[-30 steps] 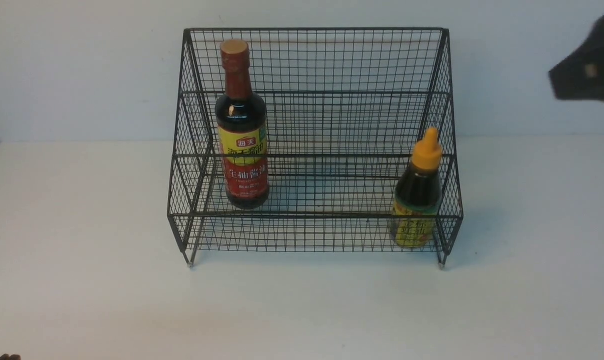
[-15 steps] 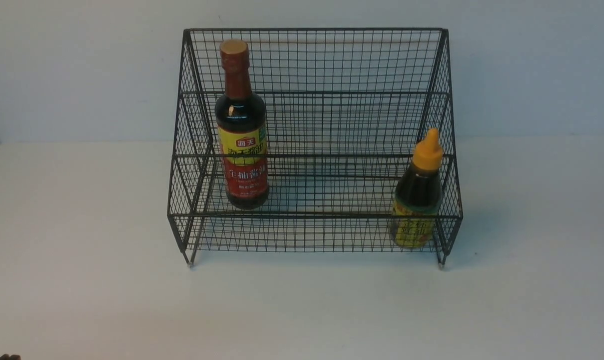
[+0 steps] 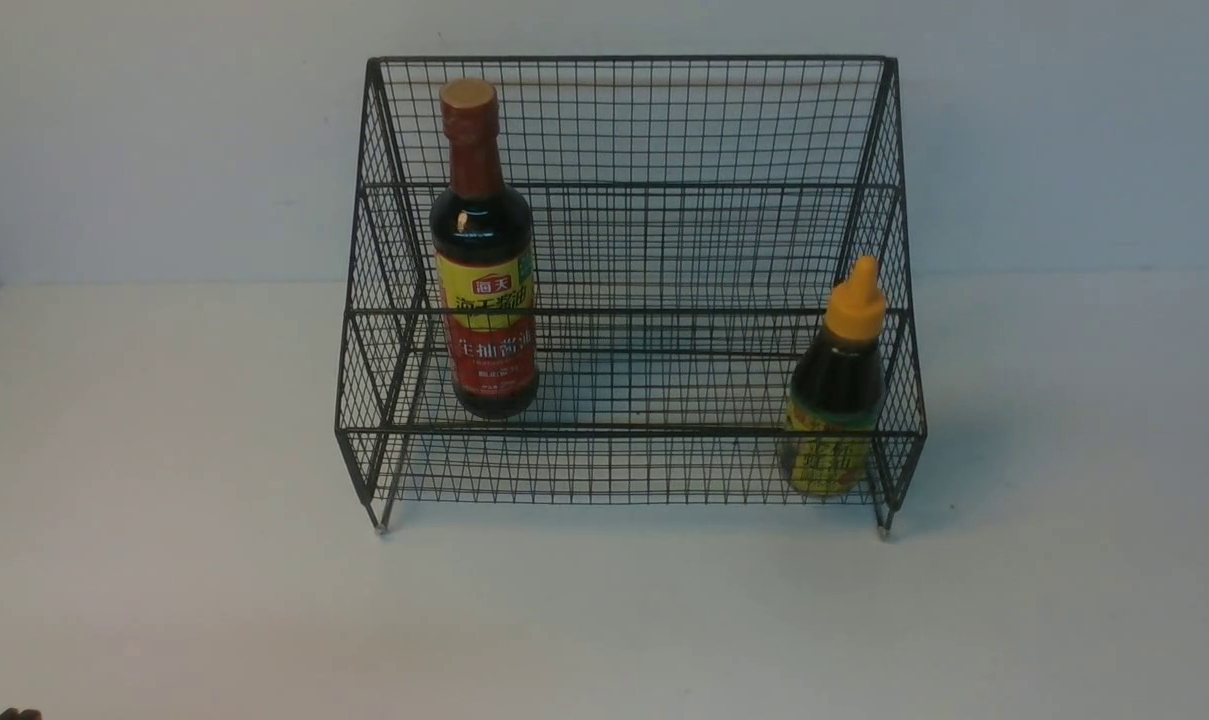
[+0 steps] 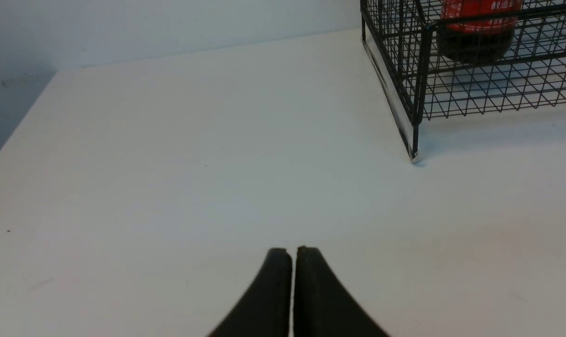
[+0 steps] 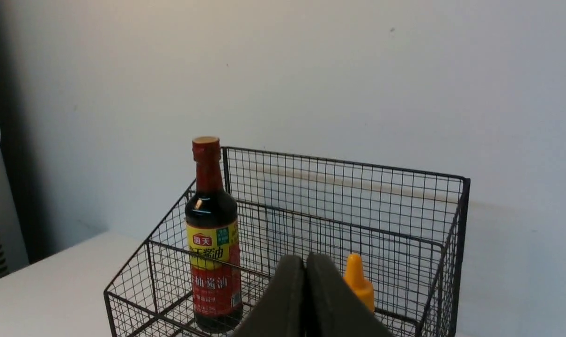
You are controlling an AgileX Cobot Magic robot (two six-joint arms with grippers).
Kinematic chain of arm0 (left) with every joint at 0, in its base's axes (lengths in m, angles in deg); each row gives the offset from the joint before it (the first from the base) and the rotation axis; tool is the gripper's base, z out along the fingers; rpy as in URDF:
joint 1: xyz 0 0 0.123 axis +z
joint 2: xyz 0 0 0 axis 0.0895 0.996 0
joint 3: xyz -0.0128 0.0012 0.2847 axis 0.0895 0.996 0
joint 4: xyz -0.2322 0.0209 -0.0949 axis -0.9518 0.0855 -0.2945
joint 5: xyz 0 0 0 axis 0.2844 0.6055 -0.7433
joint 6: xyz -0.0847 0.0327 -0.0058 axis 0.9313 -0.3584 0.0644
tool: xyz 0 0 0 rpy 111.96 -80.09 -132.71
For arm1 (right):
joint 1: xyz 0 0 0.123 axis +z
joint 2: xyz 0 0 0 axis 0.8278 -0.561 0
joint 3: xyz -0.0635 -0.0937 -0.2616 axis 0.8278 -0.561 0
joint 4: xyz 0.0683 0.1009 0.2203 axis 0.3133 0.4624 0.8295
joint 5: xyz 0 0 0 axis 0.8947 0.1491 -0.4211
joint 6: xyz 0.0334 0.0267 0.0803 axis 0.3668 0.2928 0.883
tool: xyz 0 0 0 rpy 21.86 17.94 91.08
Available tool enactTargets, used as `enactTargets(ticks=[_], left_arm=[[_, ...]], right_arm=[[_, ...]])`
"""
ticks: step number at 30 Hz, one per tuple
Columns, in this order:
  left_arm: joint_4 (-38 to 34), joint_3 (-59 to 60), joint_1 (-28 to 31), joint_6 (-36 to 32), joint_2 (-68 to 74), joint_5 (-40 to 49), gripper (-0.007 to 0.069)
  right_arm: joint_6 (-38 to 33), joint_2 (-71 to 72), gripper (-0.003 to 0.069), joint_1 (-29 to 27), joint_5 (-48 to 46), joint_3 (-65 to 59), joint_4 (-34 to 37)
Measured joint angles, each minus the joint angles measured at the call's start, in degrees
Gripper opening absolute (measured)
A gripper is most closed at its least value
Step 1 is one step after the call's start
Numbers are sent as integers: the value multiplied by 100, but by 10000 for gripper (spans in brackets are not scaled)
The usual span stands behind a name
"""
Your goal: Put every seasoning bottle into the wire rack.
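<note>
A: Seasoning bottles are both being held by the wire rack (image 3: 629, 250), which is standing on the white table (image 3: 164, 560) against a pale wall.

B: Where exactly are they being kept?

A: The tall bottle (image 3: 484, 270), with its brown-gold cap and yellow-red label, is being kept upright on the upper tier toward the rack's left side. The shorter bottle (image 3: 836, 385), topped by an orange-yellow nozzle cap, is being kept upright at the rack's front right corner, just inside the front mesh.

B: And how are the jaws being shown?

A: The left gripper (image 4: 292, 252) is being shown pressed shut, nothing caught in it, above bare table and well apart from the rack's front left foot. The right gripper (image 5: 305, 262) is likewise being shown closed and empty, raised in front of the rack, with the shorter bottle's cap partly hidden behind it.
</note>
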Motion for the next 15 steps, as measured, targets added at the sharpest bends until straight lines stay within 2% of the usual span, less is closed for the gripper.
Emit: enactTargets(ticks=[6,15], left_arm=[[0,0,0,0,0,0,-5],[0,0,0,0,0,0,-5]], right_arm=[[0,0,-15,0,8,-391,-14],[0,0,-15,0,-520,-540,-16]])
